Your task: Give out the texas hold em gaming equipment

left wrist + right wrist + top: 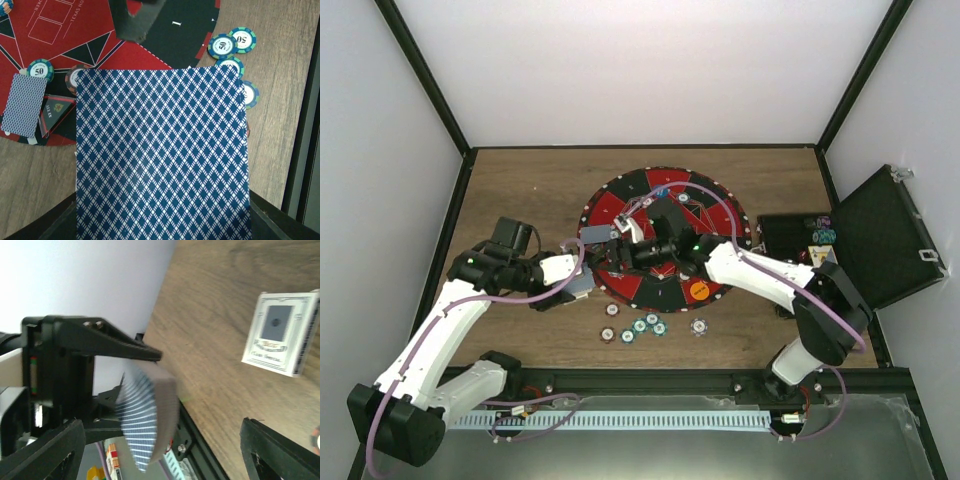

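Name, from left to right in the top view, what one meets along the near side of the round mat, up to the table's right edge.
Held deck of cards → cluster of chips → lone chip → black case

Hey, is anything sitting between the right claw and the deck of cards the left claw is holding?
Nothing visible does. From the right wrist camera, the deck shows unobstructed between the right claw's open fingers, clamped only by the left claw. The card box lies off to one side on the table.
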Robot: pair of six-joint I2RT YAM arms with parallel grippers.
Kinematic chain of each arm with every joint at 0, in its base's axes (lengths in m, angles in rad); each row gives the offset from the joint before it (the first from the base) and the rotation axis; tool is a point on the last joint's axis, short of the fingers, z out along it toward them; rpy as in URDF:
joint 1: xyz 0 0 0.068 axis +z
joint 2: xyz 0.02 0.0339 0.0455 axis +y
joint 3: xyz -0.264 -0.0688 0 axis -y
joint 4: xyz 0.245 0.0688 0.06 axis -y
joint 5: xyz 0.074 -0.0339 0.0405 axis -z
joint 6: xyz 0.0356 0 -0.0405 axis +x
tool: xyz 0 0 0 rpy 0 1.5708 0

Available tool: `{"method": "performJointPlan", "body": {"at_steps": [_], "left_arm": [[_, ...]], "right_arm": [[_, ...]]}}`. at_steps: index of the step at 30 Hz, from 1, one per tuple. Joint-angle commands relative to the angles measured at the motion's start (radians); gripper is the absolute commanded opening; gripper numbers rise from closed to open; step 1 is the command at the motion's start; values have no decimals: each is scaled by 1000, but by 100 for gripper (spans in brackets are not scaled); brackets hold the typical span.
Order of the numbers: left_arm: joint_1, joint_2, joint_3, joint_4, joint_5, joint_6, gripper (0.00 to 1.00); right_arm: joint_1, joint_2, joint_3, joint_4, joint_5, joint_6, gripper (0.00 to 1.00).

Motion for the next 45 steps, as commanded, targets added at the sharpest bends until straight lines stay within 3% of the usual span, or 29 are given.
{"method": "performJointPlan", "body": {"at_steps": [1,18,29,45], "left_arm": [[4,-13,21,18,31,2,8],[3,-42,12,10,41,17,8],[3,-54,17,7,42,18,8],[3,-45,19,16,44,13,8]], "right_arm": [[53,25,26,107,-25,60,86],[128,235,150,210,-83,126,79],[74,198,27,251,-103,125,68],[6,41,-67,188,-66,87,36]]}}
